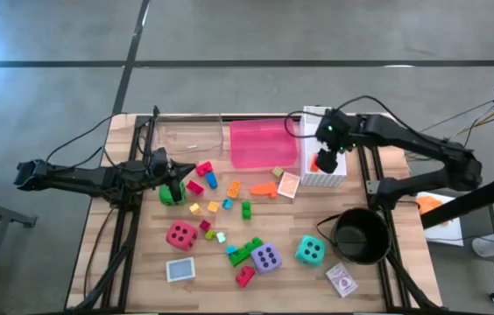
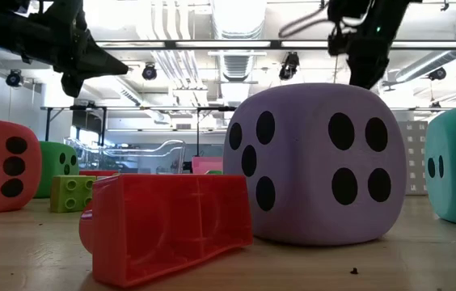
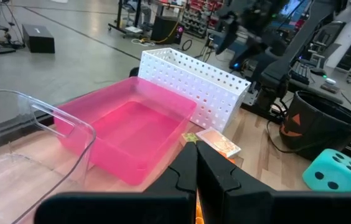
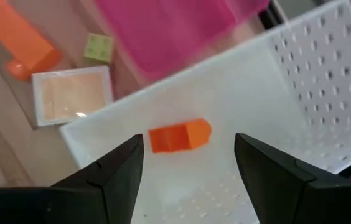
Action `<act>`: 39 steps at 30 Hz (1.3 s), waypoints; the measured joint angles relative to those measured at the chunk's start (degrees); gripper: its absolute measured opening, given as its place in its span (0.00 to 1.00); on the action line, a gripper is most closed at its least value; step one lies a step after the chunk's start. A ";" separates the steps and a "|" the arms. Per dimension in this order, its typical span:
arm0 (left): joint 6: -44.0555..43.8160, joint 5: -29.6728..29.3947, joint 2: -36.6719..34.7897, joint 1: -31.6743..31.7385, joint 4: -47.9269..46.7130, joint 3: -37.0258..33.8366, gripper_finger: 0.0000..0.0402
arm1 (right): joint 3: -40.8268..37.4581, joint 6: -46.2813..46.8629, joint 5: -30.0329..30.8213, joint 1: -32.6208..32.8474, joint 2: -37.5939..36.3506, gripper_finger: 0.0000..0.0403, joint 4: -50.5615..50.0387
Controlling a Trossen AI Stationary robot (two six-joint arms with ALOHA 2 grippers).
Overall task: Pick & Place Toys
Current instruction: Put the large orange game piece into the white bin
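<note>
Right wrist view: the right tool hangs spread over the white basket, one orange brick inside; most toys remain on the worktop; left tool closed, empty.

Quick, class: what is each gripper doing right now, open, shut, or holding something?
Left gripper: shut, holding nothing, near the green die.
Right gripper: open, empty, above the white basket with an orange brick inside.
</note>
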 joint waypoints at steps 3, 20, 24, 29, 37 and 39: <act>-0.01 0.00 0.00 0.00 0.00 0.00 0.01 | 0.00 0.53 2.88 4.89 -0.69 0.61 0.47; -2.84 0.66 0.00 0.00 -0.07 0.00 0.01 | 11.87 -5.03 3.16 19.23 21.43 0.61 11.54; -2.84 0.67 0.00 0.00 -0.08 0.00 0.01 | 16.93 -8.94 3.01 19.23 28.50 0.61 11.25; -2.82 1.55 0.00 0.00 -0.15 0.00 0.01 | 20.53 -13.13 2.49 19.17 35.30 0.61 11.28; -2.54 1.57 0.02 0.00 -0.22 0.00 0.01 | 21.49 -15.85 -1.06 18.91 42.63 0.61 12.25; -2.51 1.55 0.00 0.00 -0.22 0.00 0.01 | 21.49 -15.59 -3.02 18.91 44.01 0.61 13.08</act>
